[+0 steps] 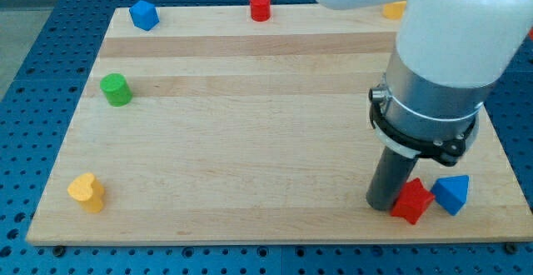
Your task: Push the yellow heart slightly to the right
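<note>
Standing at the near right of the tabletop (250,100), the rod's tip (382,206) rests just left of a red block (411,201), seemingly touching it; a blue block (452,193) sits beside that. No gripper exists here, so nothing is held. The yellow heart (87,192) lies far off at the near left corner. A green cylinder (116,89), blue block (144,14), red cylinder (261,7) and partly hidden yellow block (393,10) lie farther back.

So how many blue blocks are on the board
2: one blue block at the view's top left corner, another blue block at the bottom right beside the red block. The arm may hide more.
</note>
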